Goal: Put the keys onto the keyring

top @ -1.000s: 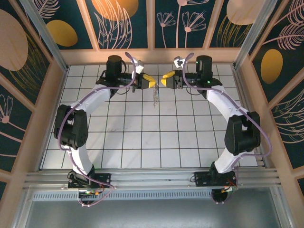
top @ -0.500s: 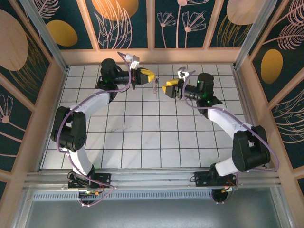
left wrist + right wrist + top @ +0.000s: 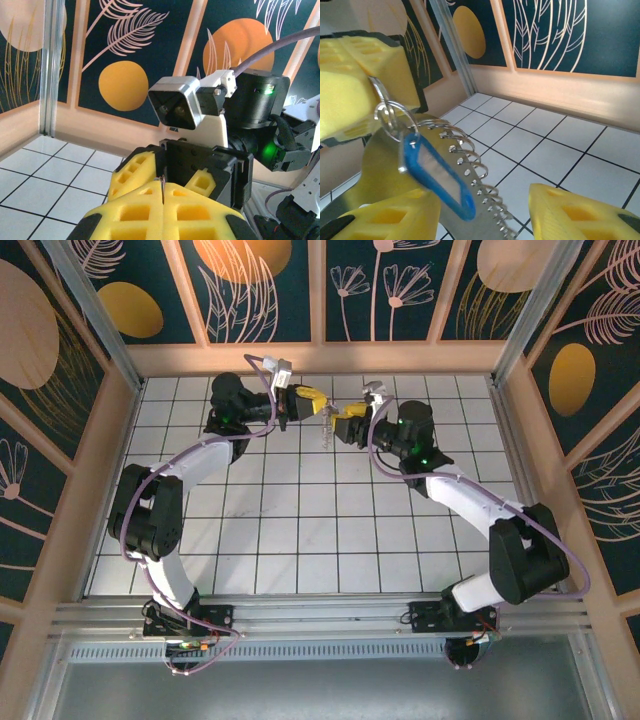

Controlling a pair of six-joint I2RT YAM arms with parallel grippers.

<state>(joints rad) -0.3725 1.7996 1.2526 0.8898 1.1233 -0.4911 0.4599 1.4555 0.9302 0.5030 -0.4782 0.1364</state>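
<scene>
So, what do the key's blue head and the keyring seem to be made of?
The key's blue head looks like glossy plastic: saturated colour, soft highlights, a paler window in its face. The keyring looks like bright metal, probably steel: silvery, mirror-like, reflecting yellow, with thin wire loops along one edge.

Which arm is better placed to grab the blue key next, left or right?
Right, probably: the right claw is open with the key hanging just ahead of it, while the left claw is shut on the keyring.
</scene>
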